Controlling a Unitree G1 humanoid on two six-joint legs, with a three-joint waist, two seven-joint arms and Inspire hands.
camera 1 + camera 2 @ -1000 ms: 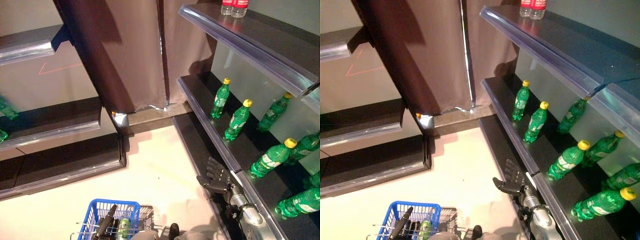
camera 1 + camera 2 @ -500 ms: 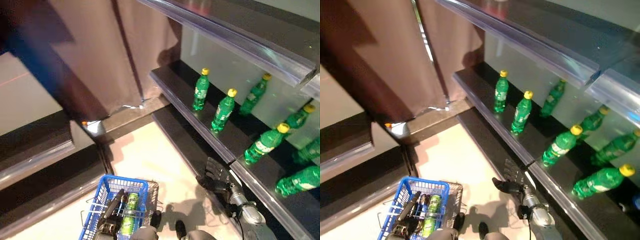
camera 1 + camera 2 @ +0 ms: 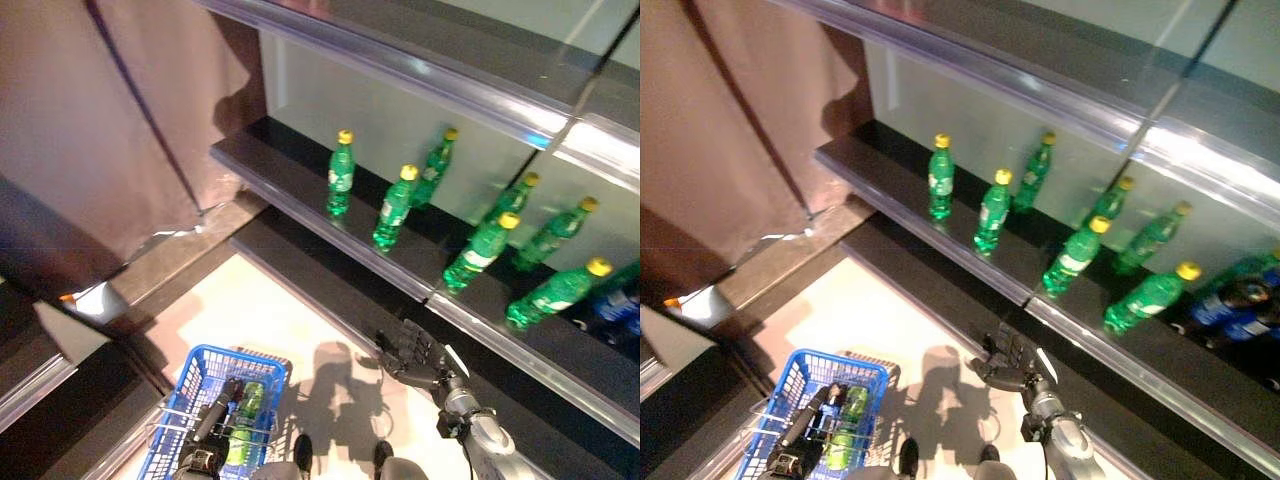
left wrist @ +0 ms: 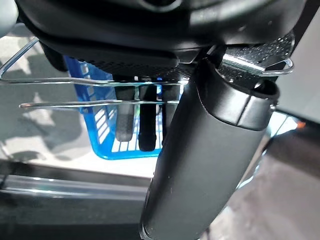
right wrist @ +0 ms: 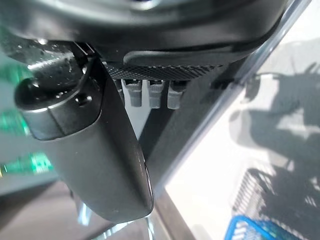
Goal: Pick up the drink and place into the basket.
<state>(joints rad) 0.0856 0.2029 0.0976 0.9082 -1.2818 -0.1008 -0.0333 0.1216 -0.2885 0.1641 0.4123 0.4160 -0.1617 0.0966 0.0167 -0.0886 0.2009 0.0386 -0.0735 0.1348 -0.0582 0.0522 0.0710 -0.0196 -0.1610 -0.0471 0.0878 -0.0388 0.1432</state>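
A green plastic drink bottle (image 3: 243, 437) lies on its side inside the blue plastic basket (image 3: 176, 415), a lattice-walled crate with thin silver wire handles (image 4: 95, 92), hanging from the robot's left hand above the pale floor (image 3: 270, 320). The robot's left hand (image 3: 210, 425) holds the basket by its handles; the left wrist view shows its dark fingers (image 4: 145, 125) curled around the wire handles, with the thumb (image 4: 205, 160) a smooth black cylinder in front.

The right hand (image 3: 412, 355) hangs empty over the floor below the shelf edge, fingers relaxed and slightly spread, holding nothing; its wrist view shows short grey fingertips (image 5: 150, 94) in a row beside the glossy dark thumb (image 5: 90, 150).

Above it, a dark glossy shelf (image 3: 290, 190) with a clear plastic rail front carries a row of upright and leaning green bottles with yellow caps (image 3: 393, 208), doubled by reflections in the shiny back panel. A dark blue bottle (image 3: 1225, 305) lies at the far right end. A brown curtain-like sheet (image 3: 100, 140) hangs at left, its hem meeting the floor.
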